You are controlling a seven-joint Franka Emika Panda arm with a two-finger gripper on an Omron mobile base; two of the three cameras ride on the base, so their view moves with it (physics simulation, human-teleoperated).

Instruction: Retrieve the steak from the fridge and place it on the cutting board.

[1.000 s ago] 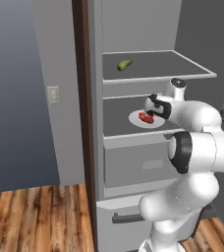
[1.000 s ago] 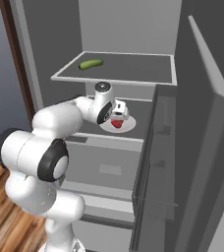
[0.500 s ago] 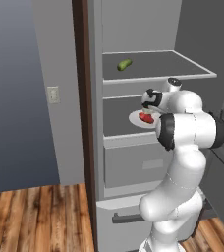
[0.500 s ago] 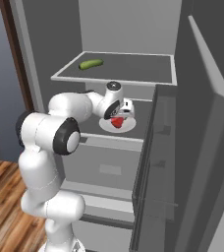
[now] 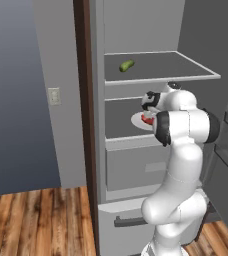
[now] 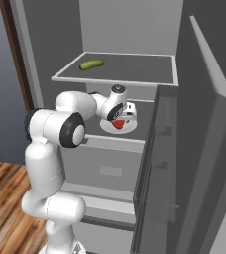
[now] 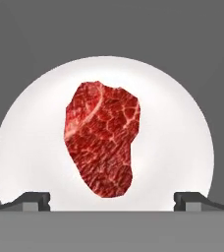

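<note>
In the left base view, the gripper (image 5: 147, 114) sits over the steak (image 5: 147, 119) on the white plate (image 5: 137, 120), middle shelf of the open fridge (image 5: 136, 165); arm now folded more upright than a second ago. Right base view: gripper (image 6: 121, 119) has dropped closer to steak (image 6: 118, 124); cucumber (image 6: 91, 64) unmoved above. Hand view: steak (image 7: 103, 146) centred on plate (image 7: 182, 147), jaws wide open either side, not touching.

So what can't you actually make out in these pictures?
- Steak in left base view: partly hidden behind the arm.
- Plate in right base view: partly covered by the gripper.
- Fridge handle, left base view: partly behind the arm.
</note>
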